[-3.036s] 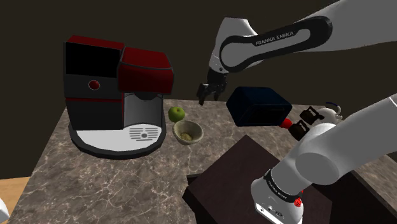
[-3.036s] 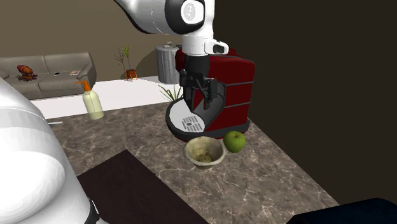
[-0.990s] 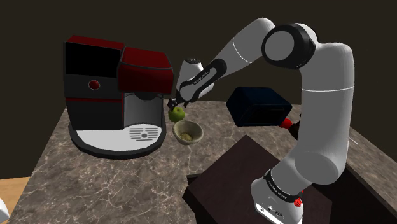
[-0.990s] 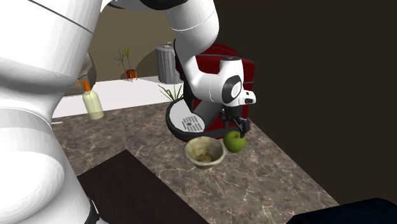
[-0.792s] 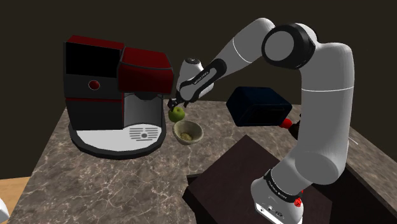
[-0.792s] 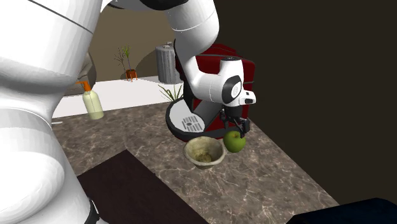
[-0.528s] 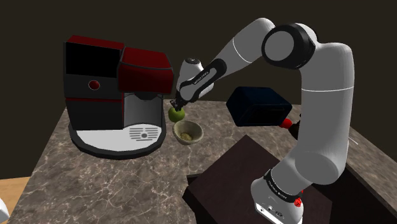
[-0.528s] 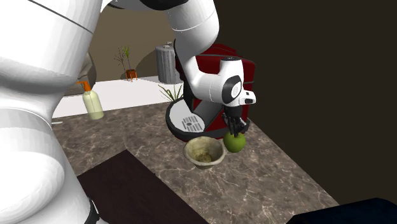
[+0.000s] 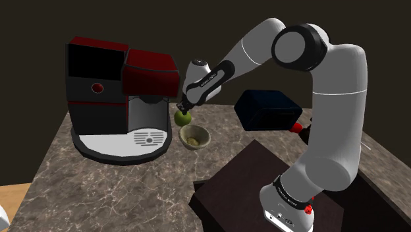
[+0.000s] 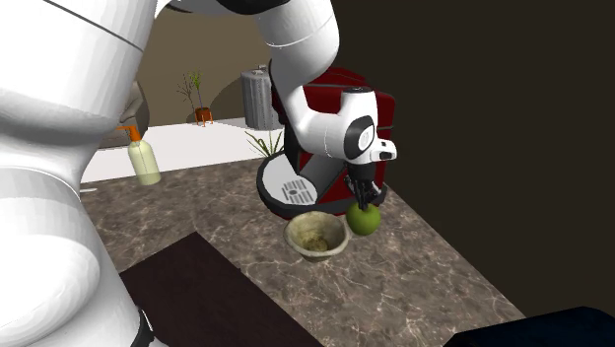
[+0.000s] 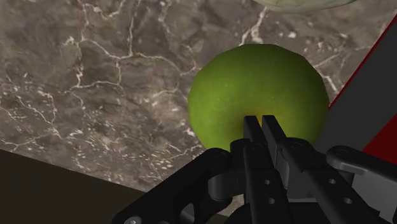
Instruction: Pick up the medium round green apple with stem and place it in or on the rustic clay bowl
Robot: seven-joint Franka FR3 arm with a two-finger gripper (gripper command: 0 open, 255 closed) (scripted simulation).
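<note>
A round green apple [image 9: 182, 118] [image 10: 365, 222] rests on the marble counter [image 9: 99, 178], between the red coffee machine [image 9: 118, 79] and the pale clay bowl [image 9: 195, 137] [image 10: 315, 237]. My black gripper [image 9: 184, 109] [image 10: 367, 201] comes down on the apple's top. In the wrist view the two fingers [image 11: 254, 130] stand almost together, with a thin slit between them, pinching the top of the apple [image 11: 254, 89]; the stem is hidden between them. The bowl's rim [image 11: 299, 5] lies just beyond the apple. The bowl holds only a small speckled patch.
The coffee machine [image 10: 360, 123] stands right behind the apple, its red side [image 11: 375, 95] close to the fingers. A dark blue box [image 9: 267, 110] sits on the counter toward the shoulder view's right. A soap bottle [image 10: 145, 158] stands far off. The dark stand [image 9: 244, 184] is in front.
The fingers have closed from wide apart to a narrow pinch on the apple's top. The arm has come down to the apple, and the apple has stayed in place.
</note>
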